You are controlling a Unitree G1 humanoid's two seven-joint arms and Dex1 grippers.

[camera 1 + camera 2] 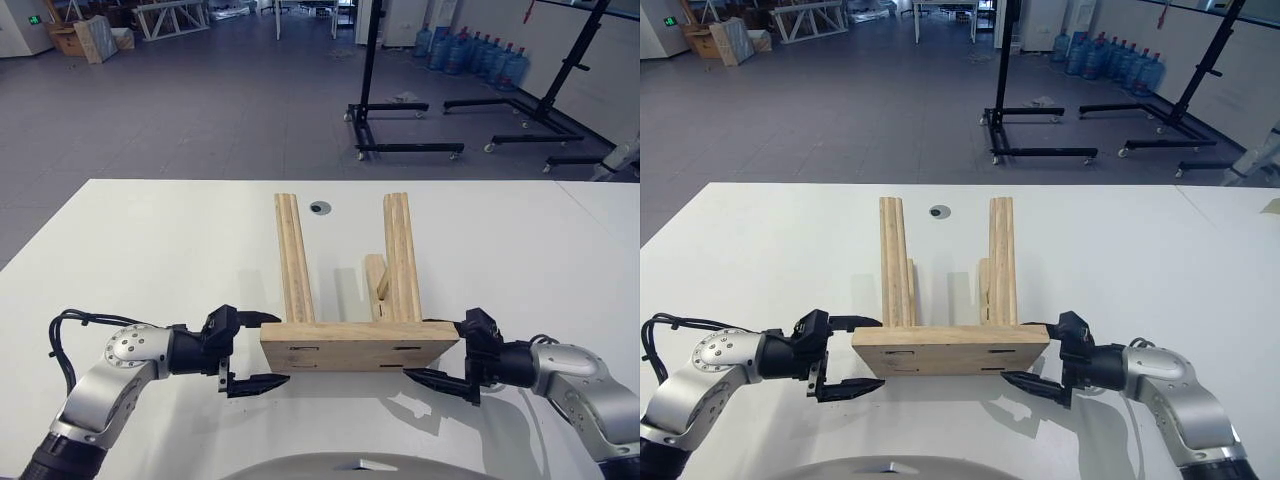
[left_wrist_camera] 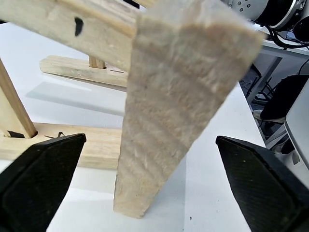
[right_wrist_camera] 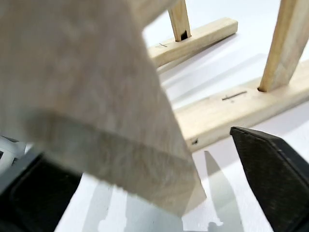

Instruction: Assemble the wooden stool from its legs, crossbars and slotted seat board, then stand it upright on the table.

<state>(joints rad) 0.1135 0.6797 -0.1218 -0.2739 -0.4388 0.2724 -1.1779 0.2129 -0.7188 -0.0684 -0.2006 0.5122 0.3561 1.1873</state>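
The wooden stool lies on its side on the white table [image 1: 150, 240]. Its slotted seat board [image 1: 355, 345] stands on edge facing me, and the legs [image 1: 293, 255] [image 1: 400, 255] point away along the table. A short crossbar [image 1: 377, 275] shows between the legs. My left gripper [image 1: 262, 350] is open, one finger behind and one in front of the board's left end [image 2: 178, 96]. At the opposite end [image 3: 96, 96], my right gripper [image 1: 433, 352] is open with its fingers [image 3: 270, 164] straddling the board in the same way. I cannot tell whether any finger touches the wood.
A small round grommet [image 1: 320, 208] sits in the table beyond the legs. Bare table lies to both sides of the stool and behind it. Black wheeled rack frames [image 1: 400, 110] and water bottles [image 1: 480, 50] stand on the floor past the far edge.
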